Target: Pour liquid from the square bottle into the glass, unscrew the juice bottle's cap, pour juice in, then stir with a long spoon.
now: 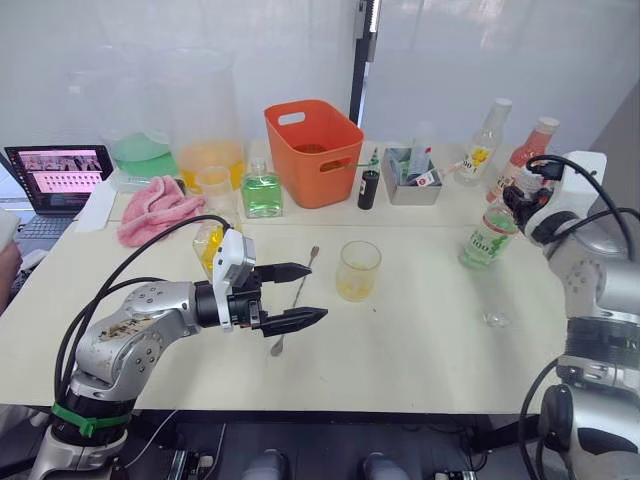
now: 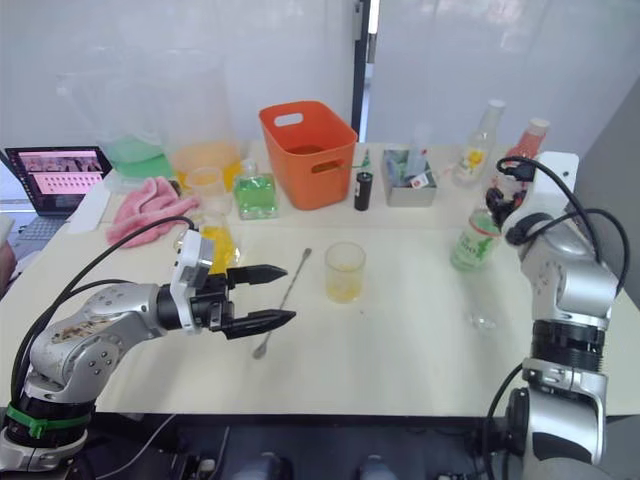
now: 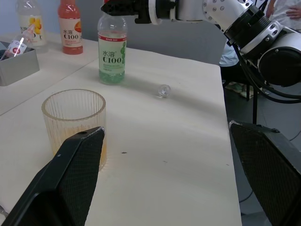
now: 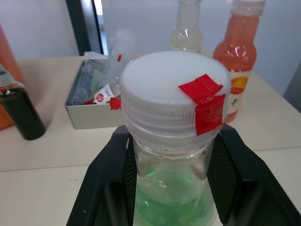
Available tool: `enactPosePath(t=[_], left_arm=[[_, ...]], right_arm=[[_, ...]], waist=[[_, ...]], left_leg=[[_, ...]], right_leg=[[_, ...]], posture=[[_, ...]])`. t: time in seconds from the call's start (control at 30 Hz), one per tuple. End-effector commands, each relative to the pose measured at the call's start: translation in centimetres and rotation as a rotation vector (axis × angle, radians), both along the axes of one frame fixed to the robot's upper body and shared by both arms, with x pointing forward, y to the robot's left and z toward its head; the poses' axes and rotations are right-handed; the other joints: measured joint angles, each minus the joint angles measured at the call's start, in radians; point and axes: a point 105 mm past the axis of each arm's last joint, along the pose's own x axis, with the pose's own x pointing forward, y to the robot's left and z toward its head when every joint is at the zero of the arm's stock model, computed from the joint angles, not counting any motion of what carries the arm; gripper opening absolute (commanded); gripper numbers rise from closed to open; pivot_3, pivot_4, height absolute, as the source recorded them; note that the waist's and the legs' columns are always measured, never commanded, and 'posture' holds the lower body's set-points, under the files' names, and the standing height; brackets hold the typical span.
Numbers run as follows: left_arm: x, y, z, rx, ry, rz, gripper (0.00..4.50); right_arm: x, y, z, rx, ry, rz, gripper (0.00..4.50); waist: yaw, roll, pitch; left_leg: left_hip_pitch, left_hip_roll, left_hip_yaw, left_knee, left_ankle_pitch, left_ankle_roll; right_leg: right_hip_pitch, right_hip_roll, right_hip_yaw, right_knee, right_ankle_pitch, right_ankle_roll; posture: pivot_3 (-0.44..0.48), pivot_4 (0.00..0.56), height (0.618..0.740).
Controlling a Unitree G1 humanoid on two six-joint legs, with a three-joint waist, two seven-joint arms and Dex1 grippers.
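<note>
The juice bottle [image 1: 489, 238] stood at about three o'clock on the table [image 1: 400, 340], with its white cap [image 4: 171, 94] on and a bit of red tape on the cap. The right gripper [image 4: 171, 181] had its two black fingers one on each side of the bottle's neck, just under the cap. They looked pressed on the neck, so it seemed clamped on the bottle.

The glass [image 1: 358, 270] sat near the middle of the table with a little yellow drink in the bottom. The long spoon [image 1: 295, 296] lay flat just to its nine o'clock side. The square bottle [image 1: 212, 246] stood further toward nine o'clock, behind the left arm. The left gripper [image 1: 295, 297] hung over the spoon with its fingers wide apart, holding nothing.

The cap was not off yet. If the right gripper held only the neck and the cap got twisted hard, the bottle could spin, tip and spill. The left gripper could also knock the glass or push the spoon, because both were very near it
</note>
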Motion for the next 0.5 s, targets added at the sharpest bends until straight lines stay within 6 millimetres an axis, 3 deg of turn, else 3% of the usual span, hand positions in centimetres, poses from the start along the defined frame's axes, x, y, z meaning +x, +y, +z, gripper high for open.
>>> enactPosePath(t=[0.03,0.17,0.3,0.43,0.5], left_arm=[[0.2,0.5,1.3,-0.007,-0.072,0.006,4.5],[0.6,1.2,1.3,0.001,-0.069,0.001,4.5],[0.7,1.5,1.2,0.016,-0.068,-0.017,4.5],[0.8,1.7,1.3,0.024,-0.07,-0.033,4.5],[0.7,1.8,1.4,0.028,-0.073,-0.038,4.5]], right_arm=[[-3.5,1.6,4.7,-0.046,-0.128,0.162,1.49],[-7.7,5.6,6.4,-0.119,-0.142,0.456,1.49],[-10.8,9.2,6.9,-0.156,-0.135,0.701,1.49],[-13.4,13.0,6.0,-0.18,-0.104,0.931,1.49],[-15.1,15.8,4.9,-0.191,-0.09,1.085,1.49]], waist=[[0.004,0.001,0.0],[0.002,0.001,0.0],[-0.003,0.001,0.001],[0.0,0.0,0.001],[0.0,0.0,0.001]], left_leg=[[0.0,0.0,0.0,0.0,0.0,0.0],[-0.001,0.0,0.0,0.0,0.0,0.0],[0.0,0.001,0.0,0.0,0.0,0.0],[0.0,0.001,0.0,0.0,0.0,0.0],[-0.001,0.001,0.0,0.0,0.0,0.0]], right_leg=[[0.0,0.0,0.0,0.0,0.0,0.0],[-0.001,0.0,0.0,0.0,0.0,0.0],[0.0,0.0,0.0,-0.001,0.0,0.0],[0.0,0.001,0.0,-0.002,0.0,0.0],[0.0,0.001,0.0,-0.002,0.0,0.0]], posture=[[0.0,0.15,0.739],[0.0,0.15,0.739],[0.0,0.15,0.739],[0.0,0.15,0.739],[0.0,0.15,0.739]])
